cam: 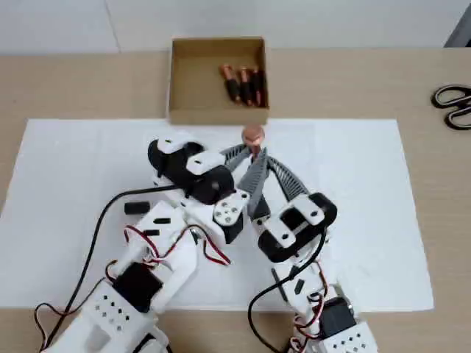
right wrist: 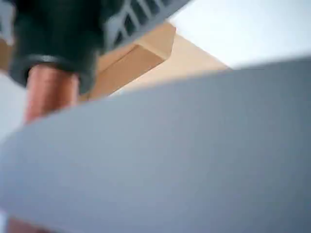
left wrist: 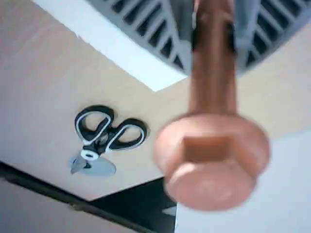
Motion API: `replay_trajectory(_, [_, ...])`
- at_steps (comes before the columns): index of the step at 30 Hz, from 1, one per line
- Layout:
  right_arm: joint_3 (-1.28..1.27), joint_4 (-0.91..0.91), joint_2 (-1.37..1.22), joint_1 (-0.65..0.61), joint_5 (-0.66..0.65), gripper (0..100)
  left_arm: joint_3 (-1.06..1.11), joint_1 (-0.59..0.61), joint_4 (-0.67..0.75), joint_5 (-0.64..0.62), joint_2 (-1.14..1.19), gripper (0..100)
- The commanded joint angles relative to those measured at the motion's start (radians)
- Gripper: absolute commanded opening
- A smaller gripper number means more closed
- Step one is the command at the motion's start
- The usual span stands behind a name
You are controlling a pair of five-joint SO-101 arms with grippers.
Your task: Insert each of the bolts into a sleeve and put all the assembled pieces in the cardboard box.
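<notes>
A copper bolt (cam: 253,135) (left wrist: 211,145) with a wide flanged head is held above the white paper, just in front of the cardboard box (cam: 217,114) (right wrist: 136,58). Its shaft (right wrist: 48,92) runs into a black sleeve (right wrist: 53,39). Both grippers meet on this piece: my left gripper (cam: 246,158) is shut on the bolt, and my right gripper (cam: 266,168) is shut on the sleeve. Three assembled bolt-and-sleeve pieces (cam: 243,83) lie in the box's right half.
A small black piece (cam: 136,208), possibly a sleeve, lies on the paper (cam: 368,220) beside the left arm. Scissors (cam: 452,103) (left wrist: 104,133) rest on the bare wooden table at the far right. The two arms stand close together mid-paper.
</notes>
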State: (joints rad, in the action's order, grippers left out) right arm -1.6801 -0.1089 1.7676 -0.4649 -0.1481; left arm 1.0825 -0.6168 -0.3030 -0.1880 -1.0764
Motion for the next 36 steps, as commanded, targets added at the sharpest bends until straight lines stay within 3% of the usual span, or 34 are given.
replay_trajectory(1, [-0.005,0.022,0.022,0.005,0.005,0.3,-0.007,-0.002,-0.094,0.005,-0.02,1])
replay_trajectory(4, [-0.005,0.022,0.022,0.005,0.005,0.3,-0.015,0.0,-0.13,0.006,-0.026,3])
replay_trajectory(10, [-0.005,0.022,0.022,0.005,0.005,0.3,-0.042,0.051,-0.137,0.006,-0.018,17])
replay_trajectory(18, [-0.005,0.022,0.022,0.005,0.005,0.3,-0.125,0.074,-0.137,0.008,-0.028,19])
replay_trajectory(26, [-0.005,0.018,0.022,0.008,0.005,0.3,-0.269,0.318,-0.137,0.008,-0.029,18])
replay_trajectory(28, [-0.005,0.018,0.022,0.01,0.005,0.3,-0.268,0.381,-0.143,0.008,-0.038,13])
replay_trajectory(31, [0.017,0.013,0.022,0.016,-0.005,0.3,-0.265,0.46,-0.215,0.008,-0.12,0])
replay_trajectory(36, [0.155,-0.051,0.01,0.067,-0.04,0.3,-0.116,0.502,-0.359,0.008,-0.305,0])
